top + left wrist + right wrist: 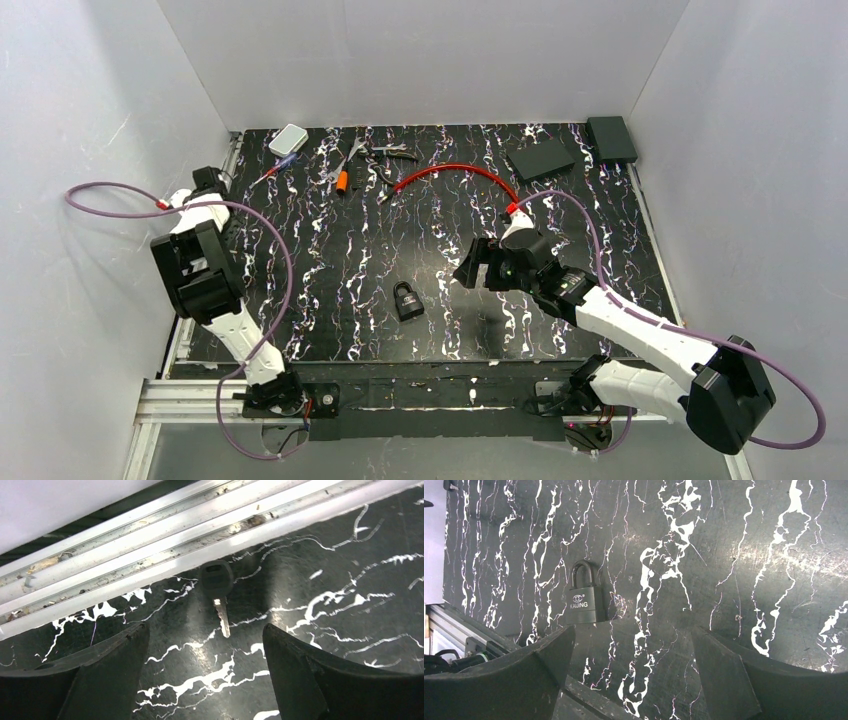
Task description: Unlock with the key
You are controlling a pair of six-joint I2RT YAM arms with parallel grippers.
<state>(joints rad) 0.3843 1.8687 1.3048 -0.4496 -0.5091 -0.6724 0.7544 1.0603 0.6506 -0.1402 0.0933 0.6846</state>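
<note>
A key (218, 587) with a black head and a silver blade lies flat on the black marbled table, close against the metal rail at the table's left edge. My left gripper (205, 626) hovers just short of it, open, with the blade tip pointing into the gap and nothing between the fingers. In the top view the left gripper (211, 183) is at the far left edge, and the key does not show there. A black padlock (407, 300) (585, 602) with its shackle closed lies mid-table. My right gripper (470, 266) (633, 628) is open beside the padlock, not touching it.
An aluminium rail (150, 545) borders the table right behind the key. Along the back lie a white box (288, 139), an orange-handled tool (343, 180), pliers (385, 152), a red cable (455, 172) and two black boxes (540, 160) (611, 138). White walls enclose three sides.
</note>
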